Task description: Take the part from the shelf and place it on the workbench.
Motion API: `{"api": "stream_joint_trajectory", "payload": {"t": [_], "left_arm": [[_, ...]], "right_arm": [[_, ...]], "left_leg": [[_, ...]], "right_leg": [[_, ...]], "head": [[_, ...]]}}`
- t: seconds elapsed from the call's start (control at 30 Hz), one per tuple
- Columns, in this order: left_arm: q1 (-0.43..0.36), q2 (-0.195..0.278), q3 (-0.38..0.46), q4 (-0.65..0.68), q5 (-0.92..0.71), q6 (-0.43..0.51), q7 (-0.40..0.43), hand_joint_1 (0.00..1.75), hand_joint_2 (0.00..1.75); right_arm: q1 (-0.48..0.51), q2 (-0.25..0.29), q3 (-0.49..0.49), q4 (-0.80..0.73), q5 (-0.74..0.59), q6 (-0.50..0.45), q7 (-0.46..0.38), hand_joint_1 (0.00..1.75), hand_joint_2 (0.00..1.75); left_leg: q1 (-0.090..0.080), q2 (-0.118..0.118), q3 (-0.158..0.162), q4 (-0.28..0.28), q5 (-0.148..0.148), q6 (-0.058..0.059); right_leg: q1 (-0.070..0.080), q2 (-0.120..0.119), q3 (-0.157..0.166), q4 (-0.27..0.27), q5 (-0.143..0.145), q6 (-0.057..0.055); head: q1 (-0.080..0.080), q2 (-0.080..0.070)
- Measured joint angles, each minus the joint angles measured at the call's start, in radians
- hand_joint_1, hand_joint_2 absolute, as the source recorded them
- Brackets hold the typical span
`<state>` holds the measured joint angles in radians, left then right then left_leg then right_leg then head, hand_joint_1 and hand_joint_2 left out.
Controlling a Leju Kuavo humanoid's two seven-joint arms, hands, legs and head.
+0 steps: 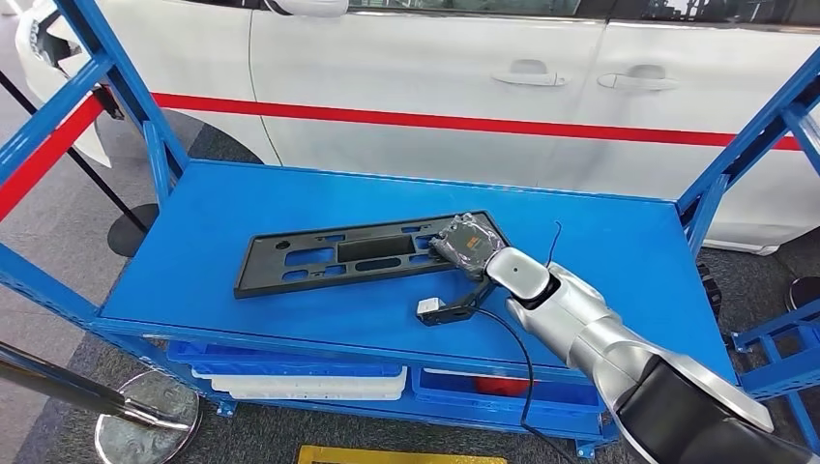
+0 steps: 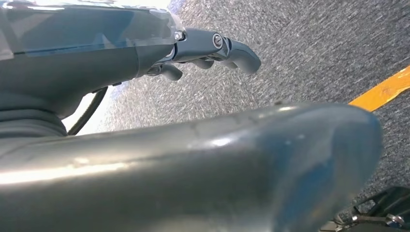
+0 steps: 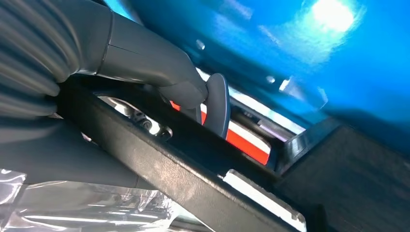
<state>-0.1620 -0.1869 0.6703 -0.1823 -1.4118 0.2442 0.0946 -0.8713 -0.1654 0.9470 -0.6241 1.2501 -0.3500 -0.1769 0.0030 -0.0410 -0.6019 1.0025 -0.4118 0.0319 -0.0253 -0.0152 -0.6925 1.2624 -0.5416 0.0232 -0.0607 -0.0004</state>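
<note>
**Right hand at the end of the part on the blue shelf**

A white car stands behind a red barrier belt and a blue shelf (image 1: 242, 208), on grey carpet. The part (image 1: 358, 253), a long flat black plastic frame with cut-out windows, lies flat on the top level of the shelf, running left to right with its right end slightly farther back. Your right hand (image 1: 466, 244) sits over that right end; in the right wrist view the thumb (image 3: 159, 67) lies on one side of the frame's edge and dark fingers (image 3: 217, 104) curl around the other, so it appears to grip the part, though the contact itself is partly hidden. Your left hand (image 2: 212, 50) hangs beside the body over the carpet, fingers open and holding nothing.

The step in hand is judged to be securing and lifting. Because you hold the frame at one end, expect the far end to droop or drag: firm the grip first, lift gently and level, and clear the shelf uprights (image 1: 155, 159) before turning away.
</note>
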Motion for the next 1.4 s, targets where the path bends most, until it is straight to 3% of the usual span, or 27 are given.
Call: {"api": "stream_joint_trajectory", "payload": {"t": [0.07,0.13,0.23,0.37,0.43,0.47,0.53,0.57,0.6,0.67,0.77,0.83,0.87,0.93,0.97,1.0,1.03,1.07,1.13,1.17,1.23,1.3,1.37,1.4], "left_arm": [[0.000,0.000,0.000,0.000,0.000,0.000,-0.001,0.00,0.00],[0.001,0.000,0.001,0.000,0.002,-0.001,-0.003,0.00,0.00],[0.002,0.001,0.002,0.000,0.007,-0.002,-0.004,0.00,0.00],[0.002,0.001,0.002,0.000,0.007,-0.002,-0.005,0.00,0.00],[0.005,0.001,0.003,0.000,0.013,-0.004,-0.011,0.00,0.00],[0.007,0.002,0.005,0.000,0.018,-0.006,-0.019,0.00,0.00],[0.018,0.005,0.014,0.000,0.023,-0.009,-0.031,0.00,0.87],[0.023,0.007,0.020,0.000,0.024,-0.010,-0.035,0.00,1.31],[0.027,0.008,0.023,0.000,0.024,-0.010,-0.034,0.00,1.75],[0.029,0.010,0.027,0.000,0.024,-0.010,-0.035,0.00,1.75],[0.032,0.013,0.029,0.000,0.030,-0.012,-0.046,0.00,1.75],[0.031,0.014,0.030,0.000,0.036,-0.011,-0.057,0.00,1.75],[0.031,0.014,0.032,0.000,0.038,-0.010,-0.062,0.00,1.75],[0.030,0.014,0.036,0.000,0.041,-0.009,-0.069,0.00,1.75],[0.030,0.014,0.039,0.000,0.042,-0.008,-0.072,0.00,1.75],[0.030,0.014,0.042,0.000,0.045,-0.007,-0.074,0.00,1.75],[0.030,0.014,0.046,0.000,0.049,-0.003,-0.078,0.00,1.75],[0.030,0.014,0.050,0.000,0.053,0.004,-0.083,0.00,1.75],[0.033,0.014,0.056,0.000,0.061,0.026,-0.096,0.00,1.75],[0.034,0.014,0.058,0.000,0.062,0.036,-0.101,0.00,1.75],[0.037,0.015,0.063,0.000,0.063,0.048,-0.106,0.00,1.75],[0.037,0.016,0.068,0.000,0.063,0.053,-0.107,0.00,1.75],[0.036,0.017,0.074,0.000,0.063,0.058,-0.108,0.00,1.75],[0.036,0.017,0.076,0.000,0.062,0.062,-0.109,0.00,1.75]], "right_arm": [[0.001,0.001,-0.017,-0.003,-0.055,0.009,-0.040,1.75,1.75],[0.006,0.001,-0.061,-0.023,-0.175,0.032,-0.122,1.75,1.75],[0.015,0.001,-0.118,-0.062,-0.306,0.067,-0.205,1.75,1.75],[0.017,0.001,-0.123,-0.067,-0.318,0.073,-0.212,1.75,1.75],[0.023,-0.008,-0.157,-0.111,-0.404,0.119,-0.240,1.75,1.75],[0.021,-0.023,-0.205,-0.187,-0.510,0.189,-0.249,1.75,1.75],[0.010,-0.071,-0.324,-0.414,-0.751,0.362,-0.234,1.75,1.75],[0.002,-0.093,-0.376,-0.521,-0.844,0.434,-0.219,1.75,1.75],[-0.001,-0.104,-0.402,-0.584,-0.880,0.462,-0.209,1.75,1.75],[-0.001,-0.105,-0.418,-0.626,-0.905,0.472,-0.212,1.75,1.75],[0.010,-0.105,-0.442,-0.678,-1.041,0.528,-0.206,1.75,1.75],[0.024,-0.105,-0.473,-0.736,-1.193,0.588,-0.175,1.75,1.75],[0.032,-0.102,-0.489,-0.767,-1.260,0.615,-0.160,1.75,1.75],[0.052,-0.092,-0.515,-0.815,-1.344,0.652,-0.143,1.75,1.75],[0.066,-0.086,-0.524,-0.833,-1.367,0.665,-0.137,1.75,1.75],[0.081,-0.081,-0.532,-0.848,-1.385,0.677,-0.132,1.75,1.75],[0.096,-0.077,-0.537,-0.860,-1.403,0.690,-0.128,1.75,1.75],[0.113,-0.075,-0.540,-0.872,-1.426,0.706,-0.125,1.75,1.75],[0.156,-0.074,-0.540,-0.903,-1.483,0.744,-0.125,1.75,1.75],[0.181,-0.072,-0.537,-0.919,-1.508,0.760,-0.128,1.75,1.75],[0.232,-0.068,-0.531,-0.948,-1.536,0.775,-0.135,1.75,1.75],[0.265,-0.068,-0.526,-0.968,-1.542,0.779,-0.137,1.75,1.75],[0.279,-0.076,-0.524,-0.982,-1.545,0.779,-0.137,1.75,1.75],[0.285,-0.083,-0.523,-0.989,-1.548,0.780,-0.137,1.75,1.75]], "left_leg": [[-0.001,-0.002,0.000,0.008,-0.007,-0.006],[-0.005,0.000,-0.007,0.017,-0.013,-0.015],[-0.008,0.002,-0.017,0.020,-0.012,-0.024],[-0.008,0.003,-0.017,0.020,-0.012,-0.025],[-0.008,0.006,-0.018,0.022,-0.016,-0.030],[-0.007,0.011,-0.038,0.073,-0.051,-0.039],[-0.002,0.020,-0.083,0.187,-0.100,-0.055],[0.000,0.023,-0.089,0.207,-0.102,-0.060],[0.001,0.017,-0.068,0.160,-0.069,-0.056],[0.000,-0.002,-0.018,0.048,-0.026,-0.045],[-0.001,-0.007,-0.007,0.019,-0.023,-0.028],[0.004,-0.002,-0.001,0.008,-0.017,-0.015],[0.006,0.001,0.002,0.003,-0.015,-0.009],[0.007,0.006,0.004,0.001,-0.015,-0.004],[0.007,0.009,0.005,0.002,-0.016,-0.003],[0.006,0.011,0.006,0.003,-0.018,-0.002],[0.006,0.013,0.008,0.005,-0.021,-0.002],[0.006,0.014,0.010,0.008,-0.024,-0.003],[0.004,0.017,0.014,0.014,-0.033,-0.009],[0.003,0.019,0.014,0.017,-0.036,-0.014],[-0.001,0.026,0.013,0.019,-0.040,-0.023],[-0.002,0.034,0.014,0.021,-0.046,-0.033],[-0.001,0.037,-0.004,0.068,-0.081,-0.045],[0.000,0.036,-0.028,0.122,-0.112,-0.051]], "right_leg": [[0.001,-0.015,0.052,-0.121,0.070,-0.005],[0.008,-0.032,0.088,-0.207,0.091,-0.013],[0.013,-0.034,0.088,-0.224,0.082,-0.017],[0.014,-0.034,0.088,-0.225,0.082,-0.018],[0.010,-0.031,0.087,-0.228,0.084,-0.022],[0.009,-0.031,0.087,-0.230,0.085,-0.028],[0.009,-0.029,0.090,-0.234,0.085,-0.038],[0.010,-0.027,0.093,-0.234,0.083,-0.040],[0.011,-0.023,0.096,-0.234,0.081,-0.038],[0.013,-0.014,0.096,-0.233,0.080,-0.031],[0.012,-0.003,0.093,-0.237,0.083,-0.014],[0.012,0.000,0.083,-0.216,0.066,-0.005],[0.011,0.002,0.066,-0.180,0.044,-0.002],[0.010,0.004,0.009,-0.055,-0.013,0.002],[0.009,0.004,-0.020,0.004,-0.031,0.004],[0.009,0.004,-0.038,0.036,-0.031,0.005],[0.009,0.004,-0.038,0.031,-0.013,0.005],[0.009,0.003,-0.019,-0.015,0.021,0.003],[0.014,-0.011,0.043,-0.150,0.084,-0.006],[0.018,-0.018,0.066,-0.199,0.097,-0.012],[0.025,-0.022,0.079,-0.231,0.094,-0.020],[0.020,-0.011,0.080,-0.236,0.094,-0.027],[0.014,-0.006,0.083,-0.241,0.097,-0.038],[0.013,-0.005,0.084,-0.242,0.097,-0.043]], "head": [[0.000,0.000],[0.000,0.000],[0.000,0.000],[0.000,0.000],[0.000,0.000],[0.000,0.000],[0.000,0.000],[0.000,0.000],[0.000,0.000],[0.000,0.000],[0.000,0.000],[0.000,0.000],[0.000,0.000],[0.000,0.000],[0.000,0.000],[0.000,0.000],[0.000,0.000],[0.000,0.000],[0.000,0.000],[0.000,0.000],[0.000,0.000],[0.000,0.000],[0.000,0.000],[0.000,0.000]]}}
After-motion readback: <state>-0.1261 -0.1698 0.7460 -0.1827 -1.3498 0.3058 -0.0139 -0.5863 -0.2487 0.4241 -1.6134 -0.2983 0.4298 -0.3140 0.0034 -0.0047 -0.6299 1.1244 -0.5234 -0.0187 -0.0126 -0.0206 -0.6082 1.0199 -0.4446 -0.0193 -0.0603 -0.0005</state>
